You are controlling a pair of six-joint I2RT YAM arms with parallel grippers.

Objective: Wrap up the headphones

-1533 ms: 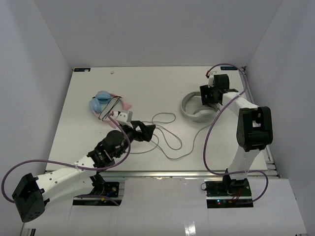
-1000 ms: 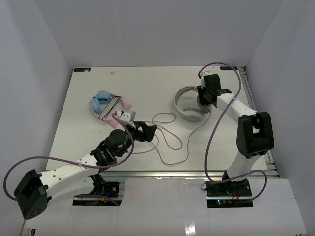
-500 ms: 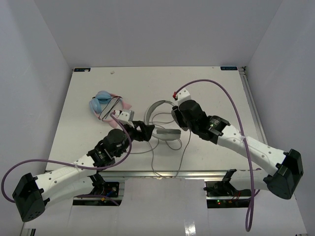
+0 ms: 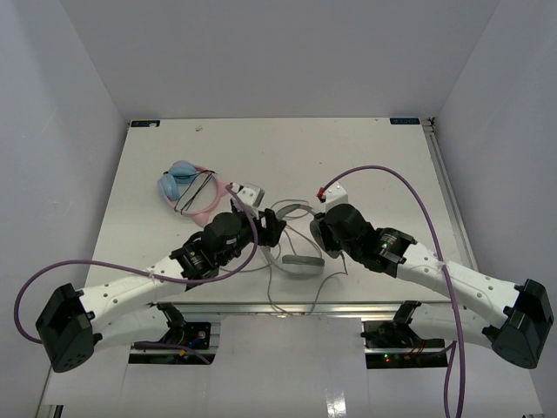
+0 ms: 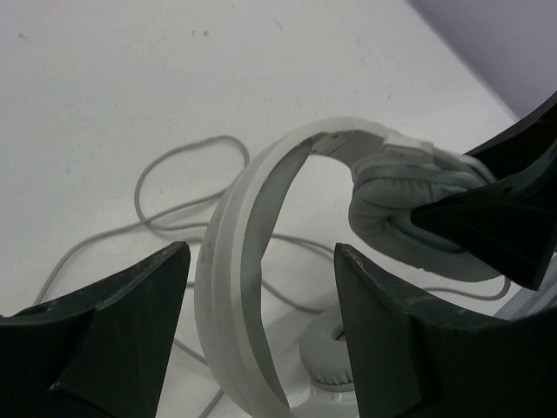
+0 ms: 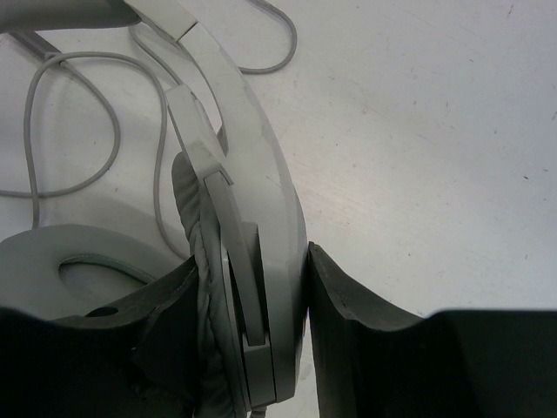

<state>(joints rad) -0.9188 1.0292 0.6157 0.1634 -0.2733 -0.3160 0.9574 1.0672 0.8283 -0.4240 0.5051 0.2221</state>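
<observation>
The white-and-grey headphones [image 4: 292,207] are at the table's middle, near the front, standing tilted with the headband arched upward. My right gripper [image 4: 318,237] is shut on one padded ear cup [image 6: 261,261], fingers pressing both sides. The other ear cup [image 4: 301,262] rests low by the table. My left gripper [image 4: 275,229] stands open with the headband [image 5: 235,270] between its fingers, a gap on each side. The thin grey cable [image 6: 96,113] lies in loose loops on the table behind the headband [image 5: 174,165] and trails toward the front edge [image 4: 271,292].
A pair of blue-and-pink headphones with a thin dark cable lies at the left of the white table [image 4: 365,157]. Grey walls close in the back and both sides. The two arms meet closely at the centre front.
My right arm has carried the headphones from the back right to the centre front. My left gripper has moved right, over the headband, and its jaws have narrowed a little.
</observation>
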